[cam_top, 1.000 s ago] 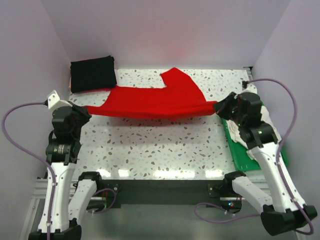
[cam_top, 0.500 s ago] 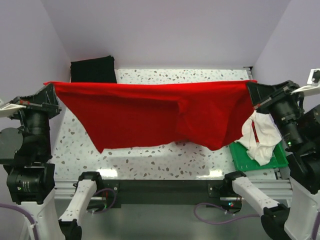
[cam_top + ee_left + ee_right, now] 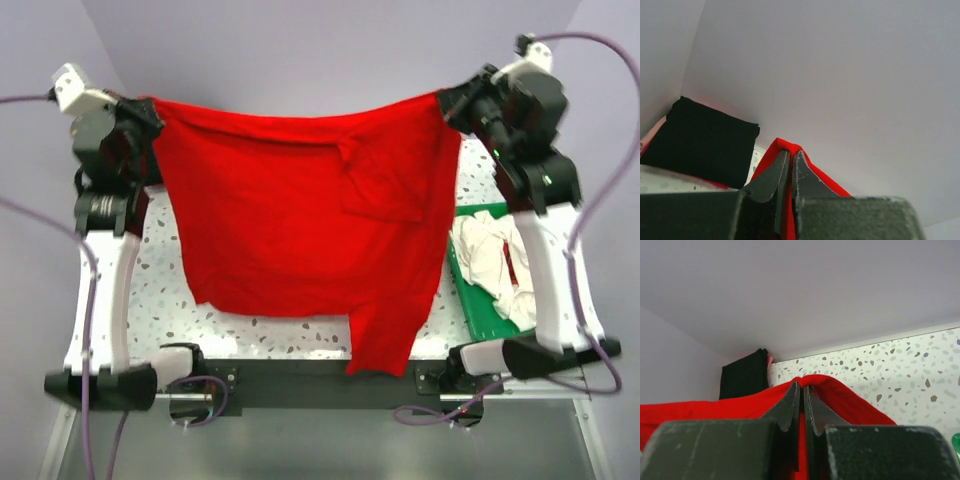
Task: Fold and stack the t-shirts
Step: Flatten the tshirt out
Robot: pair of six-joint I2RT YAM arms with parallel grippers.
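Up high above the terrazzo table (image 3: 160, 285), both arms stand tall with their elbows nearly straight. Their wrists are tipped in toward each other, so the red t-shirt (image 3: 300, 210) hangs between them like a banner.

The left gripper (image 3: 152, 112) has the top corner on its side and the right gripper (image 3: 448, 105) has the other top corner. They're roughly level, and the top edge sags a little in the middle. Both wrist cams show the same deal: the fingers are pinched almost together with just a thin fold of red cloth between the tips, so each one is clamped tight on the shirt.

The shirt faces the top camera, with one long flap dangling lower near the right arm's base. I can't tell if that lowest bit touches the table. A sleeve looks folded across the front on the right half.

Over on the right, the whitish t-shirt (image 3: 492, 258) sits crumpled in the green tray (image 3: 487, 322), just beside the right arm's upright link. The folded black t-shirt (image 3: 700, 142) lies in the far left corner by the wall. It shows in both wrist cams but is hidden behind the red one from above.
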